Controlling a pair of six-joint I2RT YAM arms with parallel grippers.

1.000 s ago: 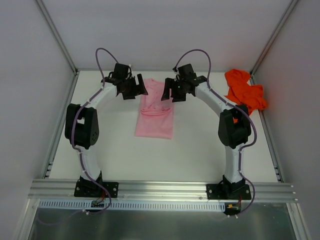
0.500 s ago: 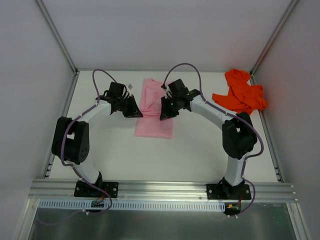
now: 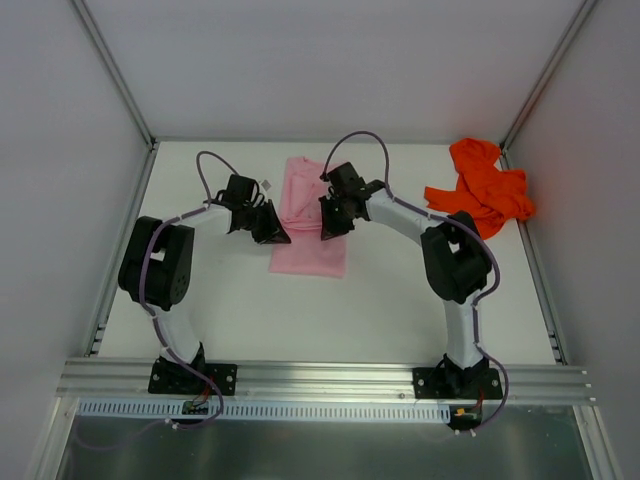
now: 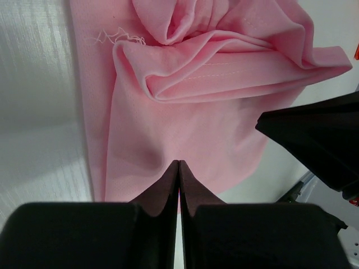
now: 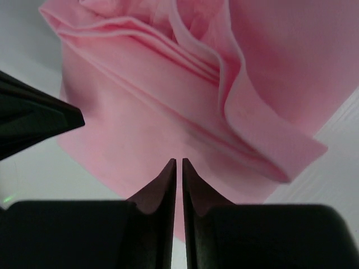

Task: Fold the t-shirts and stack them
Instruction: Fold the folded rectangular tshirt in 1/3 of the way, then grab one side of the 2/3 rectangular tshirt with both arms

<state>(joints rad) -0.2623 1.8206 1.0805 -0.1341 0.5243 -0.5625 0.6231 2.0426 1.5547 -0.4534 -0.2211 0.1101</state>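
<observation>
The light pink t-shirt [image 3: 310,252] lies folded into a long strip in the middle of the table, with bunched folds at its far end [image 4: 224,61]. My left gripper [image 3: 275,232] is at the strip's left edge, its tips [image 4: 178,163] shut and just above the pink cloth. On the right edge, my right gripper [image 3: 328,228] has its tips [image 5: 179,161] closed to a thin slit on the pink t-shirt [image 5: 168,112]. The two grippers face each other across the strip. The orange-red t-shirt [image 3: 485,185] lies crumpled at the far right.
White walls with metal rails enclose the table on the left, back and right. A small white tag [image 3: 268,184] is fixed to my left gripper. The metal base rail [image 3: 320,380] runs along the near edge.
Both grippers have come from the pink shirt's far end toward its middle, dropped to its side edges and gone from open to shut. The shirts themselves lie as before.
</observation>
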